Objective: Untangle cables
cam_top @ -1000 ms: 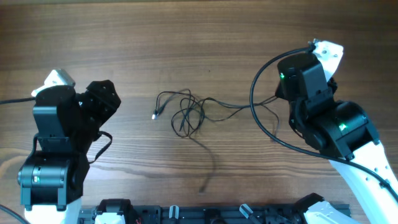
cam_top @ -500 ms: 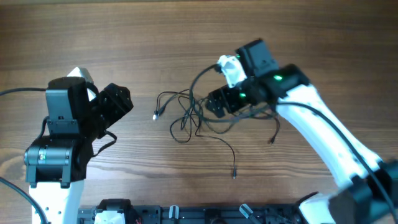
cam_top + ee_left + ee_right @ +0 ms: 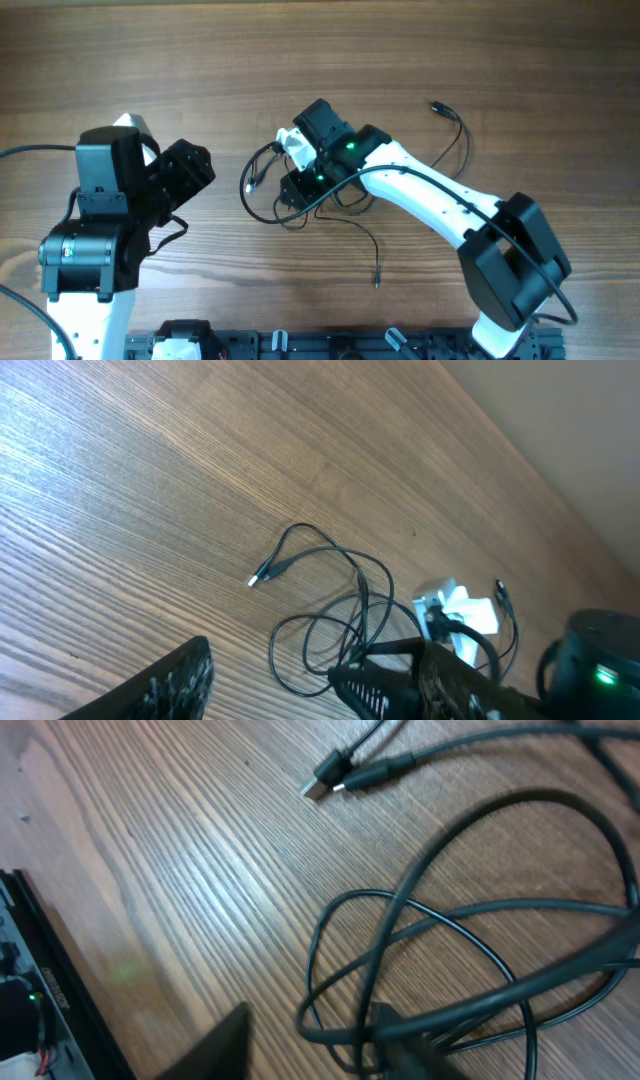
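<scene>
A tangle of thin black cables [image 3: 318,205] lies at the table's middle. One USB plug [image 3: 248,186] sticks out to the left, one cable end [image 3: 377,280] trails to the front, and another end [image 3: 437,105] lies at the back right. My right gripper [image 3: 292,192] is low over the tangle's left part. In the right wrist view it [image 3: 318,1050] is open, with cable loops [image 3: 420,935] between its fingers and two plugs [image 3: 335,778] beyond. My left gripper [image 3: 200,165] is open and empty left of the tangle. In the left wrist view it [image 3: 285,690] faces the cables [image 3: 340,615].
The wooden table [image 3: 400,50] is bare around the cables. A black rail [image 3: 340,345] runs along the front edge and shows in the right wrist view [image 3: 40,990]. The right arm [image 3: 450,210] stretches across from the front right.
My right arm has swung from the right side to the centre, down over the tangle. The cable ends have shifted, one now at the back right. The left gripper has moved slightly right.
</scene>
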Available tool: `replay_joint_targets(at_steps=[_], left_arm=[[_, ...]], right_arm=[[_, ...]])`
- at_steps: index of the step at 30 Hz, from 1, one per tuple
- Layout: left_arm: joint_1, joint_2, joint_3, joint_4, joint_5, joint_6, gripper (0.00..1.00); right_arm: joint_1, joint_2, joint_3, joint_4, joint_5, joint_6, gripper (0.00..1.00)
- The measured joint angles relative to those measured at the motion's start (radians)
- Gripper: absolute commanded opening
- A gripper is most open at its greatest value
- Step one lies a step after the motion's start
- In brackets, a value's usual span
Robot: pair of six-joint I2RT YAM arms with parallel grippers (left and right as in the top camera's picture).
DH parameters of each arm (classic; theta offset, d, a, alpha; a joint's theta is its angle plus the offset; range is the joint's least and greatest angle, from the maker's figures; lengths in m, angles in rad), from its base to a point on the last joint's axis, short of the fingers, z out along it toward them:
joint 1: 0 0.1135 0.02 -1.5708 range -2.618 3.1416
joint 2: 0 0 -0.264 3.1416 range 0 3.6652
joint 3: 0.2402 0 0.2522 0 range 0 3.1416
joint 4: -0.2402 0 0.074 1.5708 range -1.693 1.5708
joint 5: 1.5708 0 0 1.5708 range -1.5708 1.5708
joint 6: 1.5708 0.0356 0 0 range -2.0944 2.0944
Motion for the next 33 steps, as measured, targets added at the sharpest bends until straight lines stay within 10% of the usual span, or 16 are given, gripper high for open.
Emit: replay_joint_targets(at_steps=[7,16,24,25,26,27,33], left_arm=[[0.000,0.000,0.000,-0.010,0.000,0.000,0.68],[0.000,0.000,0.000,-0.013,0.000,0.000,0.68],[0.000,0.000,0.000,-0.016,0.004,0.000,0.68],[0.000,0.000,0.000,-0.019,0.004,0.000,0.68],[0.000,0.000,0.000,-0.022,0.004,0.000,0.68],[0.000,0.000,0.000,-0.023,0.004,0.000,0.69],[0.000,0.000,0.000,-0.026,0.008,0.005,0.84]], right_arm=[[0.000,-0.014,0.080,-0.120,0.012,0.047,0.04],[-0.001,-0.256,1.008,-0.325,0.376,-0.001,0.04],[-0.001,-0.150,1.024,-0.743,0.423,0.000,0.05],[-0.001,-0.121,1.020,-0.766,0.423,0.008,0.16],[-0.001,-0.105,1.016,-0.792,0.425,0.016,0.72],[-0.001,-0.101,1.014,-0.816,0.429,0.031,0.99],[-0.008,-0.100,0.958,-0.960,0.443,0.159,1.00]])
